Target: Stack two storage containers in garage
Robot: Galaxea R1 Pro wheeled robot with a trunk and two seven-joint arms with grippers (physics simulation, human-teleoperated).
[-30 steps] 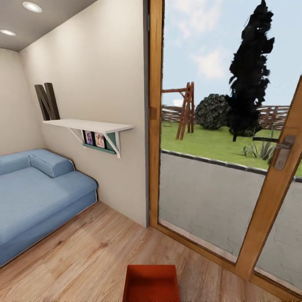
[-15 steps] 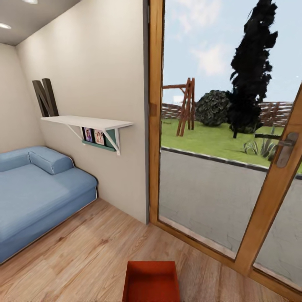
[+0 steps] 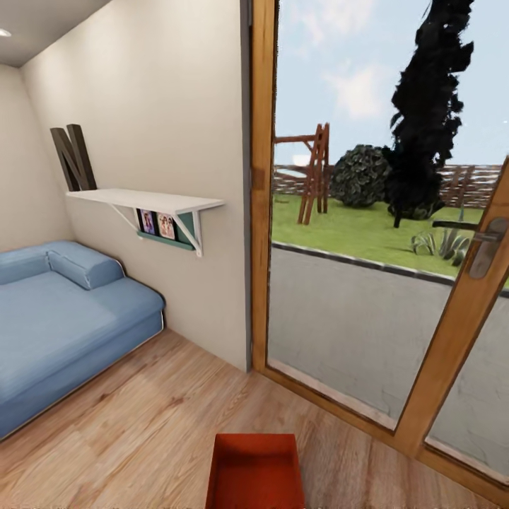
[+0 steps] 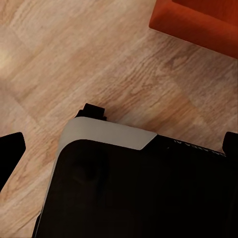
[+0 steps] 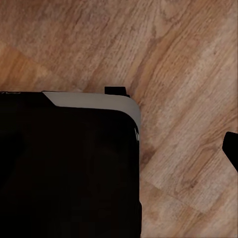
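Living room, wood-plank floor [image 3: 141, 424]: lying across the lower half of the head view, running under everything listed below.
Beige wall [image 3: 155, 106]: standing between the sofa corner and the door frame.
Glass door [image 3: 452, 339] with wooden frame: standing at the right, showing pavement, lawn, a dark tree and a fence outside; a metal handle [image 3: 486, 247] is sitting on its tilted leaf.
Blue sofa [image 3: 56, 318]: resting on the planks at the left, against the wall.
White shelf [image 3: 141, 200]: hanging on the wall above the sofa, carrying a dark letter N [image 3: 71, 157], with small framed pictures [image 3: 157, 225] beneath it.
Orange-red container [image 3: 256, 470]: sitting open-topped at the bottom middle of the head view, over the planks; its corner [image 4: 198, 22] is showing in the left wrist view.
Robot base [image 4: 134, 183]: dark body with a grey edge, sitting over the planks in both wrist views.
End effectors, left and right: dark tips are possibly showing at the picture edges; open or clenched cannot be told.
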